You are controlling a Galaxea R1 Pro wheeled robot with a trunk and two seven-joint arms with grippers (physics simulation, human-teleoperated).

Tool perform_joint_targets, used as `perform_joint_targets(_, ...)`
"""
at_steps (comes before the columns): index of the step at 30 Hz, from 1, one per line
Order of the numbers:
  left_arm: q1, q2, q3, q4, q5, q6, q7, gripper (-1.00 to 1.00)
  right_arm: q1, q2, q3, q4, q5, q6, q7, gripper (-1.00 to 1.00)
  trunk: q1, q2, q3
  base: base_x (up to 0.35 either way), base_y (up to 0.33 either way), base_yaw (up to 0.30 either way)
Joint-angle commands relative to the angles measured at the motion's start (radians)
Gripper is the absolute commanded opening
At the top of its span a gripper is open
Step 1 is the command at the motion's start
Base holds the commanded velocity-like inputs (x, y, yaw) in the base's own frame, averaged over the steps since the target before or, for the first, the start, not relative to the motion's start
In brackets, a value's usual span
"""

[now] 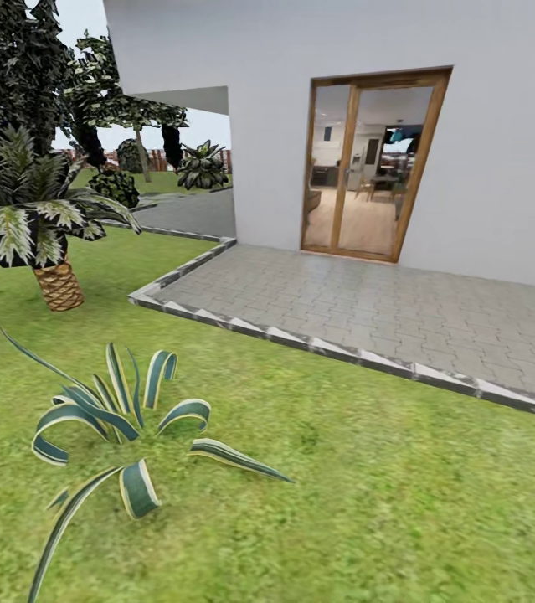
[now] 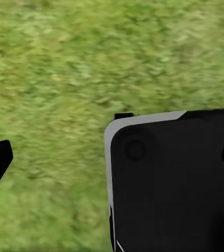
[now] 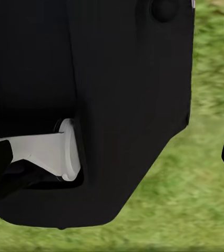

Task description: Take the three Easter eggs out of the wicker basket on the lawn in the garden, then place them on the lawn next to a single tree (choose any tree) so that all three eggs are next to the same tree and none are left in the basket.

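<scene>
White house wall [image 1: 485,126] with glass door [image 1: 373,163] fills background, grey paving [image 1: 384,310] in front. Lawn [image 1: 342,502] wide, bare of eggs and basket; orientation not judgeable. Short palm [image 1: 28,209] (valid tree) left, striped plant [image 1: 120,427] near. Task apparently unstarted; robot likely searching. Left hand [image 2: 112,163], right hand [image 3: 112,157]: fingertips spread apart, holding nothing, over grass.

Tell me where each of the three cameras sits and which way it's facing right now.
Head view: on the robot's head, looking forward and down over bright green lawn, a striped spiky plant, grey paving stones and a white house.
Left wrist view: near the left claw, looking down at grass; black robot body shows.
Right wrist view: near the right claw; black robot body blocks most grass.
Both wrist views share lawn.
</scene>
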Motion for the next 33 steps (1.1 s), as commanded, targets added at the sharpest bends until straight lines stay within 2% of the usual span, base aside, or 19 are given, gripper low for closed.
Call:
perform_joint_targets(1, -0.001, 0.0, -0.004, 0.001, -0.001, -0.003, 0.001, 1.0, 0.001, 0.0, -0.006, -0.001, 0.0, -0.002, 0.001, 1.0, 0.001, -0.002, -0.002, 0.0, 0.266, -0.001)
perform_joint_targets(21, -0.001, 0.0, -0.004, 0.001, -0.001, -0.003, 0.001, 1.0, 0.0, 0.002, -0.004, -0.001, 0.0, -0.002, 0.002, 1.0, 0.001, -0.002, -0.01, 0.015, 0.289, -0.054)
perform_joint_targets(33, -0.001, 0.0, -0.004, 0.001, -0.001, -0.003, 0.001, 1.0, 0.0, 0.002, -0.002, -0.001, 0.0, -0.002, 0.002, 1.0, 0.001, -0.002, -0.011, 0.001, 0.224, -0.007)
